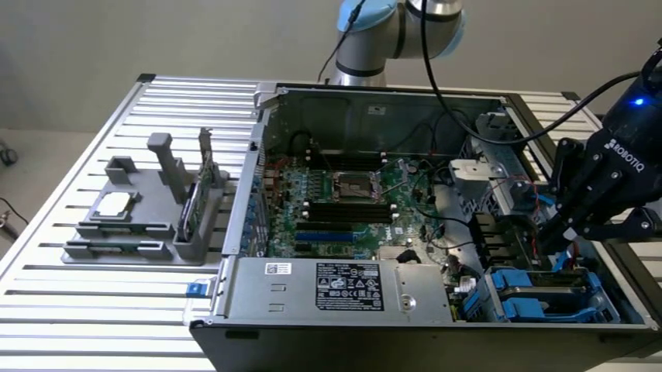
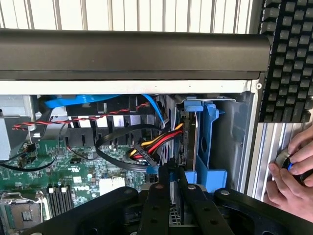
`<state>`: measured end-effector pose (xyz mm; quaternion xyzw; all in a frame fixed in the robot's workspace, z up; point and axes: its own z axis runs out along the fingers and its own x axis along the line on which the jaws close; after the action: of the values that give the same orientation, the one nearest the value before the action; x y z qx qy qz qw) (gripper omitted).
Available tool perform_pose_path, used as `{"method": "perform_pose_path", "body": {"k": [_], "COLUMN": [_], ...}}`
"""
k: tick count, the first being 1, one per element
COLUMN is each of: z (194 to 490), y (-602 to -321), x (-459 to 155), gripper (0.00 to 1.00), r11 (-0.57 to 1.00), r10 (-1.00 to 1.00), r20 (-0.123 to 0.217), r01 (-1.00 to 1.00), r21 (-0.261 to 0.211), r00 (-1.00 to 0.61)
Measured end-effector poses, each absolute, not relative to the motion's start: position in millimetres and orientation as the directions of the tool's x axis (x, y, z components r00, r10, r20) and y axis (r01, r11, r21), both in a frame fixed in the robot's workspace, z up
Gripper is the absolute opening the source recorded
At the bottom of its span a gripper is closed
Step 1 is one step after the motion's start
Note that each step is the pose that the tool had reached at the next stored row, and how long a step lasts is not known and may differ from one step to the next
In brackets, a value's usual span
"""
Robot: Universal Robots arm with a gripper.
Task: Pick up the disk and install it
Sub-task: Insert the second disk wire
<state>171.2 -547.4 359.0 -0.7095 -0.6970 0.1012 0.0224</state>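
1. Gripper (image 1: 556,236) (image 2: 174,183) is seen low over the drive bay at the exterior view's right end of the open computer case (image 1: 259,155); its black fingers (image 2: 159,205) are drawn close together and are pinched on the thin near edge of the disk (image 2: 187,132)
2. At the exterior view's far left, a grey stand (image 1: 124,248) is set on the slatted metal table (image 1: 104,325); a small square processor chip (image 1: 114,204) is laid flat on it and a thin green card (image 1: 191,209) is held upright in its slot
3. Just beside the stand, the case is laid on its side with its cover off, so that the green motherboard (image 1: 342,209) is exposed
4. Along the near wall of the case, a silver power supply (image 1: 331,287) with a black-and-white label is mounted
5. Further right, blue plastic carriers (image 1: 522,287) are seated in the drive bay, directly below the gripper
6. In the wrist view the disk is seen edge-on and upright, clipped in its blue frame (image 2: 210,147) inside the bay, with a bundle of red, yellow and black wires (image 2: 151,144) just beside it
7. Beyond the case wall, a black keyboard (image 2: 288,58) is laid on the table, and a person's hands (image 2: 293,166) are closed around a small object
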Motion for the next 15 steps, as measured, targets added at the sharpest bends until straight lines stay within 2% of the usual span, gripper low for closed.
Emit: {"method": "perform_pose_path", "body": {"k": [15], "z": [351], "y": [-566], "x": [179], "gripper": [0.16], "r11": [-0.025], "r10": [0.995], "r20": [-0.097], "r01": [0.979], "r21": [-0.201], "r00": [0.005]}}
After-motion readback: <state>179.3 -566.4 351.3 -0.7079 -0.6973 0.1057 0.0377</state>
